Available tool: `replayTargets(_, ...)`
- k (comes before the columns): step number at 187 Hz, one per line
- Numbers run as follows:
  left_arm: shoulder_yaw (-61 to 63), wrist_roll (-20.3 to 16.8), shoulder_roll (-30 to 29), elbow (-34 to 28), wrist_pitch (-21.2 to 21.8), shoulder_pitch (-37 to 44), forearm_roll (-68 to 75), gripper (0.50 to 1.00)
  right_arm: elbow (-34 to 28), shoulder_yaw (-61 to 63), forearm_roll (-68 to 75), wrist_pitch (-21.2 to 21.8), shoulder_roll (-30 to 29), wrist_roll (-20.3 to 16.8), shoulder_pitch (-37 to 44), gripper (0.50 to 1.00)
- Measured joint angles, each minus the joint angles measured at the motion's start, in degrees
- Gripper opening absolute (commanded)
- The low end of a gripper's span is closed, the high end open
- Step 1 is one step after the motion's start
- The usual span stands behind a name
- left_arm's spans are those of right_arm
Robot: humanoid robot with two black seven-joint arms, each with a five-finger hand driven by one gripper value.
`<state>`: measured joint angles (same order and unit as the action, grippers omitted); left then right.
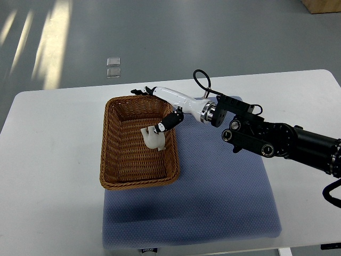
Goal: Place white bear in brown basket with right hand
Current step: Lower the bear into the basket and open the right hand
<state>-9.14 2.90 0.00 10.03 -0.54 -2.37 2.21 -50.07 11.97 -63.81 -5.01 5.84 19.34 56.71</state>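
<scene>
While my right hand [166, 109] hangs over the brown basket [139, 143], fingers open and only the thumb tip at the white bear [153, 136] on the weave, I judge: lift clear of the near rim.

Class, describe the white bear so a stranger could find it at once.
Find the white table, then the brown basket on the blue mat. Inside it, by the right hand's thumb, lies the bear, the only white object there.
</scene>
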Motion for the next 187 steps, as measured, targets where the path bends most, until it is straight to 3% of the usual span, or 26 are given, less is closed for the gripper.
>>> replayTargets(108, 0.0, 0.0, 0.0, -0.1, 0.0, 0.1, -0.1, 1.000, 0.9, -0.6, -4.4, -3.3, -1.2, 0.3, 0.5, 0.907)
replayTargets(187, 0.0, 0.0, 0.0, -0.7, 0.0, 0.1, -0.1, 1.000, 3.5, -4.1, -11.3, -3.5, -2.4, 1.0, 4.3, 0.907)
